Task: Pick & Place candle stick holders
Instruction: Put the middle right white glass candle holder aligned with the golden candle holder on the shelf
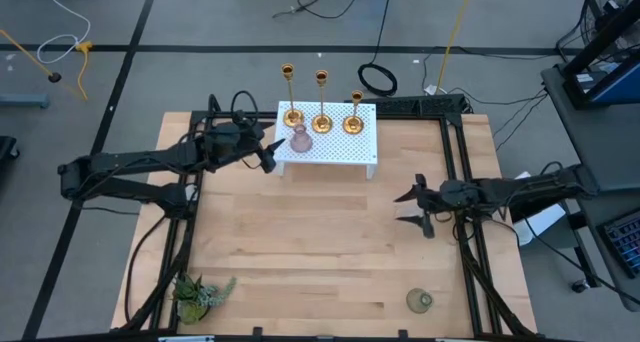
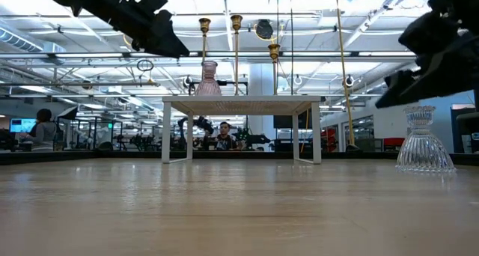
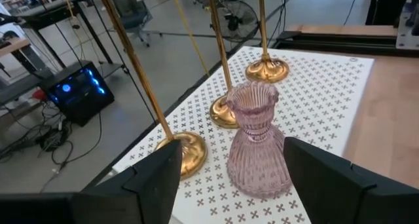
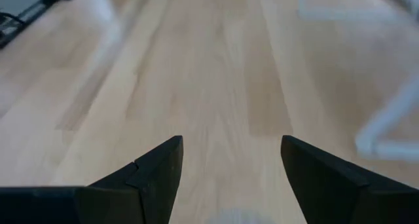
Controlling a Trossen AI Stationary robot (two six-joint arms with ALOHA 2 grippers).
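On the wooden table (image 1: 320, 232), the white perforated rack (image 1: 345, 147) sits at twelve o'clock, bearing three gold candlesticks (image 1: 322, 102) in a row and a pink ribbed glass holder (image 1: 300, 139) at its nine o'clock edge. The left gripper (image 1: 272, 152) hovers just beside the pink holder, fingers open but short of it, not touching. The right gripper (image 1: 415, 207) hangs over bare wood at three o'clock, fingers wide and empty. A clear glass holder (image 1: 420, 301) stands at five o'clock; a leafy plant sprig (image 1: 200, 294) lies at seven o'clock.
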